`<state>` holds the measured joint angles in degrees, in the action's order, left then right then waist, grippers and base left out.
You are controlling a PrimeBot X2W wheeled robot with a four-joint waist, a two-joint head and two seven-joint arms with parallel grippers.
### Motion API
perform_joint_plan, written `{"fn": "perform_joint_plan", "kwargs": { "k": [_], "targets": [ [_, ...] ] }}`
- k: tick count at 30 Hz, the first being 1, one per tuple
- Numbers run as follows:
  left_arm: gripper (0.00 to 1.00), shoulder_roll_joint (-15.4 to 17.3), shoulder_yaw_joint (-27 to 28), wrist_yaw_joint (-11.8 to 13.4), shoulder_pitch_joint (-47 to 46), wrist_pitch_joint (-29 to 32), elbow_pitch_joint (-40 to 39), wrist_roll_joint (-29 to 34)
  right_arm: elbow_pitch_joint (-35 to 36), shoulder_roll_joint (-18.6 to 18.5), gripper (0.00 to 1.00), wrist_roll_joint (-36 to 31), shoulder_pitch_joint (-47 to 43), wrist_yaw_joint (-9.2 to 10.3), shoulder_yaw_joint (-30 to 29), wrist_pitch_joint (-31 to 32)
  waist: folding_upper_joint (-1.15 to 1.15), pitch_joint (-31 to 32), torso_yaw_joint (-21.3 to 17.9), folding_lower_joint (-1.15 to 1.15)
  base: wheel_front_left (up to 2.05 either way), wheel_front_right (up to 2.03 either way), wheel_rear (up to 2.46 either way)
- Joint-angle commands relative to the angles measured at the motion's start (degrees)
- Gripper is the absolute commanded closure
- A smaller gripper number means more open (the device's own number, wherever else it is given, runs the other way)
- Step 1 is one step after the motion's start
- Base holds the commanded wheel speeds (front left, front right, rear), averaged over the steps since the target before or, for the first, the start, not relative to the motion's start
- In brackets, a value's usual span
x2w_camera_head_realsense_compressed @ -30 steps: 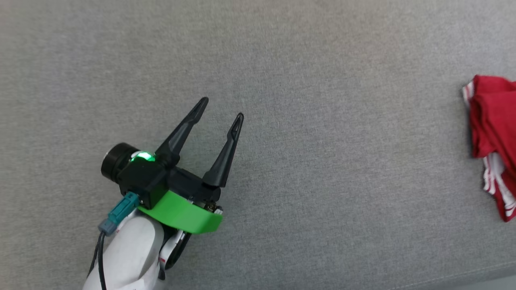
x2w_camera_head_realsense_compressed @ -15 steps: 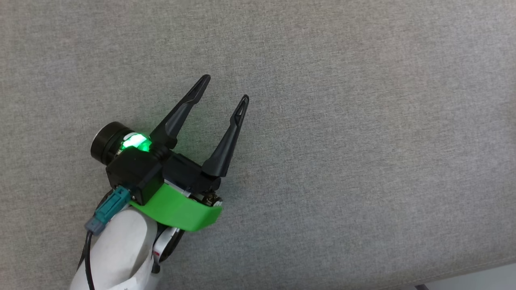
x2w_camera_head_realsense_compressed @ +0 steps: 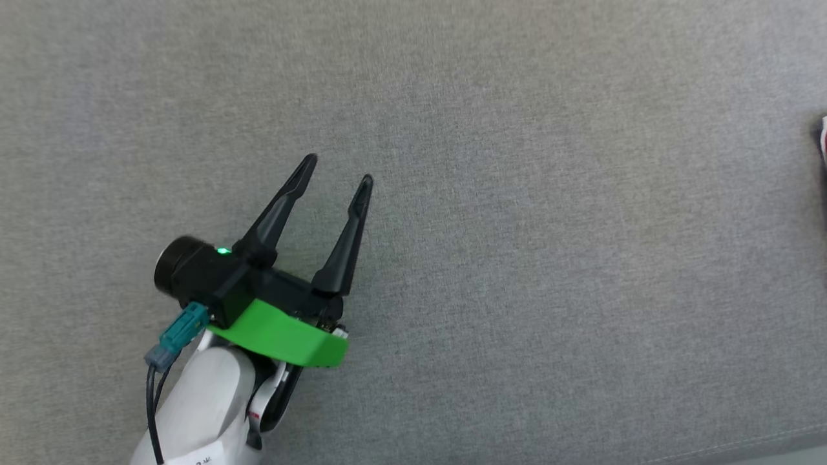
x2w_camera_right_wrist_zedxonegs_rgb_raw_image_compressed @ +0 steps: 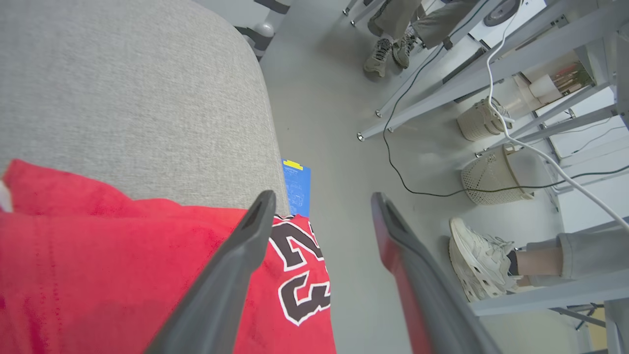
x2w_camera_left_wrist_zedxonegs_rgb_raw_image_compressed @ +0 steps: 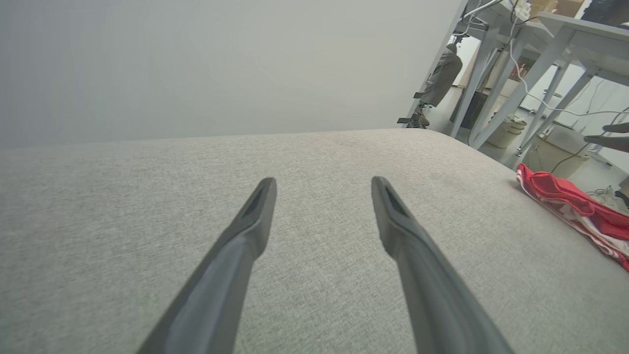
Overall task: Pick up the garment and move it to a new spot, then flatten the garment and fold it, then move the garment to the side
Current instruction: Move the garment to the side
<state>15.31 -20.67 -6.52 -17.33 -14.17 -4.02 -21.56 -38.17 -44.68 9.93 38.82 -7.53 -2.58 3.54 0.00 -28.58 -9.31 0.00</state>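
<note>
The garment (x2w_camera_right_wrist_zedxonegs_rgb_raw_image_compressed: 98, 275) is red with a black, white-edged number (x2w_camera_right_wrist_zedxonegs_rgb_raw_image_compressed: 300, 265). It lies bunched at the right end of the grey cushion (x2w_camera_right_wrist_zedxonegs_rgb_raw_image_compressed: 123, 98), and part of it hangs over the edge. My right gripper (x2w_camera_right_wrist_zedxonegs_rgb_raw_image_compressed: 322, 196) hovers over it, open, with its left finger above the red cloth and nothing between the fingers. In the left wrist view the garment (x2w_camera_left_wrist_zedxonegs_rgb_raw_image_compressed: 575, 206) lies far to the right. My left gripper (x2w_camera_head_realsense_compressed: 339, 169) is open and empty over bare cushion (x2w_camera_head_realsense_compressed: 517, 258), well left of the garment's sliver (x2w_camera_head_realsense_compressed: 824, 137). Its fingers stand apart in its own view, left gripper (x2w_camera_left_wrist_zedxonegs_rgb_raw_image_compressed: 323, 182).
Beyond the cushion's right edge is grey floor with a blue sheet (x2w_camera_right_wrist_zedxonegs_rgb_raw_image_compressed: 296, 187), table legs (x2w_camera_right_wrist_zedxonegs_rgb_raw_image_compressed: 442, 83), cables, two woven baskets (x2w_camera_right_wrist_zedxonegs_rgb_raw_image_compressed: 491, 179), and people's shoes (x2w_camera_right_wrist_zedxonegs_rgb_raw_image_compressed: 479, 260) close by. A pale wall (x2w_camera_left_wrist_zedxonegs_rgb_raw_image_compressed: 221, 64) rises behind the cushion.
The head view has swung, so the garment went from the right edge out of the picture and is now a sliver there. The left gripper has stayed open.
</note>
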Motion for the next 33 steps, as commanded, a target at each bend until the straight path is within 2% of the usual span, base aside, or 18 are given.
{"fn": "perform_joint_plan", "kwargs": {
  "k": [1, 9, 19, 25, 33],
  "targets": [
    [0.0, -0.3, 0.9, 0.3, 1.3, -0.6, 0.9, -0.8, 2.3, 0.9, 0.0, 1.0, 0.2, 0.04, 0.9, -0.7, 0.0, 6.1, 1.3, 0.0, 0.0, 0.0, 0.0],
    [0.0, -2.2, 6.5, 1.2, 6.2, -0.8, 4.2, -1.9, 18.3, 6.2, 0.0, 6.9, -5.6, 0.04, 2.6, -1.5, 0.0, 15.4, 4.4, 0.0, 0.0, 0.0, 0.0],
    [0.0, -4.8, 11.3, 2.0, 12.5, -0.8, 6.8, 0.0, 35.8, 20.4, 0.0, 9.3, -20.0, 0.04, 0.8, -2.9, 0.0, 22.7, 8.3, 0.0, 0.0, 0.0, 0.0],
    [0.0, -6.6, 12.5, 1.3, 14.8, -0.8, 8.6, 1.7, 39.3, 29.0, 0.0, 9.3, -28.9, 0.04, 0.1, -6.2, 0.0, 25.0, 10.2, 0.0, 0.0, 0.0, 0.0],
    [0.0, -8.6, 15.0, 0.1, 16.8, -0.8, 10.3, 3.6, 37.4, 36.0, 0.0, 8.8, -36.3, 0.04, 1.0, -11.6, 0.0, 26.9, 11.0, 0.0, 0.0, 0.0, 0.0]
  ]
}}
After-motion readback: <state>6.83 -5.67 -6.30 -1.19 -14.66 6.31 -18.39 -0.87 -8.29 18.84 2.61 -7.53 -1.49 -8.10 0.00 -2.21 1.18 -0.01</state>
